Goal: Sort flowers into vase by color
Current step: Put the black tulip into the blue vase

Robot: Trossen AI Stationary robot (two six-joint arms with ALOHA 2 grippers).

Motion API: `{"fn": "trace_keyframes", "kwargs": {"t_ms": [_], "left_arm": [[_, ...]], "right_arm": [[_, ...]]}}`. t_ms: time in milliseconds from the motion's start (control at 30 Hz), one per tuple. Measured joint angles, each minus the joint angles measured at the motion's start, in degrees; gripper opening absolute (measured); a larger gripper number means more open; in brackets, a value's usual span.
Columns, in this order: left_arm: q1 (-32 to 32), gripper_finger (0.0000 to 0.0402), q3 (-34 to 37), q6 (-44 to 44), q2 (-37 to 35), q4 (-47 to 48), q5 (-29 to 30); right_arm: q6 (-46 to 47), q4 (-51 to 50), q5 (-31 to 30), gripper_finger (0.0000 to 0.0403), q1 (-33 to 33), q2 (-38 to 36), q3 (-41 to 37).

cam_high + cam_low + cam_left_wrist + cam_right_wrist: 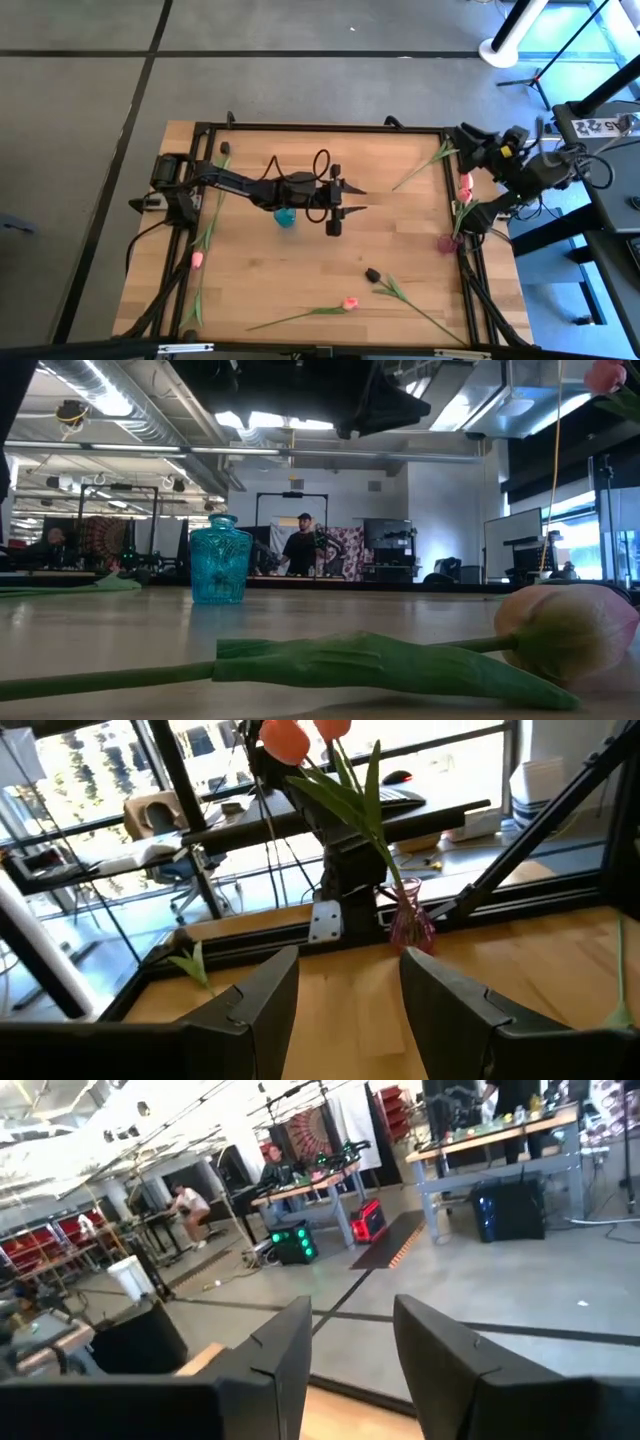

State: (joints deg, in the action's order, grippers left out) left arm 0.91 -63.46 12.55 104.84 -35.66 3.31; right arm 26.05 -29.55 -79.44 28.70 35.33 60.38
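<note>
A pink tulip (349, 303) lies flat near the table's (260, 270) front edge, at about five o'clock from the left tool (352, 200) and well apart from it. A black-headed tulip (373, 275) lies just beside it. Two more pink tulips (465, 186) stand in the pink vase (447, 243) at the right edge. The blue vase (285, 217) stands under the left arm. The left tool hovers mid-table, fingers (262, 998) spread, pinching nothing. The right tool (470, 140) moves at the far right corner, fingers (285, 1348) apart, holding nothing.

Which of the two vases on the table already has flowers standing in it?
The small pink vase at the table's right edge, with pink tulips standing in it. The blue vase, near the middle under the left arm, holds none.
</note>
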Motion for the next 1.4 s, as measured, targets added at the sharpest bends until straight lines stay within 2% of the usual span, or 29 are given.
{"fn": "trace_keyframes", "kwargs": {"t_ms": [167,267,600,767,867,967,1133,1400], "left_arm": [[0.15,0.0172,0.0,-0.4,0.0,0.29,-1.42],[-0.49,0.0172,0.0,-0.43,0.0,0.46,-1.55],[-3.45,0.0172,-0.01,-1.72,0.04,4.85,-1.1],[-5.23,0.0172,0.0,-2.02,0.09,9.75,-0.17],[-6.71,0.0172,-0.01,-2.05,0.09,11.57,1.37],[-8.08,0.0172,-0.02,-1.98,0.09,12.38,2.21],[-10.22,0.0172,-0.02,-2.04,0.09,13.23,3.96],[-12.28,0.0172,-0.02,-1.91,0.09,14.73,5.25]], "right_arm": [[-3.97,0.63,7.82,0.0143,-10.78,4.86,3.79],[-3.73,-1.12,16.19,0.0143,-19.35,7.67,5.68],[3.05,-12.52,45.77,0.0143,-54.58,18.45,11.76],[4.46,-18.82,56.83,0.0143,-71.9,21.62,12.24],[5.51,-21.48,64.18,0.0143,-80.0,23.25,12.26],[5.81,-20.68,67.29,0.0143,-82.4,22.77,12.96],[7.94,-21.13,70.07,0.0143,-82.37,23.03,12.85],[8.28,-26.99,70.0,0.0143,-82.35,23.2,11.91]]}}
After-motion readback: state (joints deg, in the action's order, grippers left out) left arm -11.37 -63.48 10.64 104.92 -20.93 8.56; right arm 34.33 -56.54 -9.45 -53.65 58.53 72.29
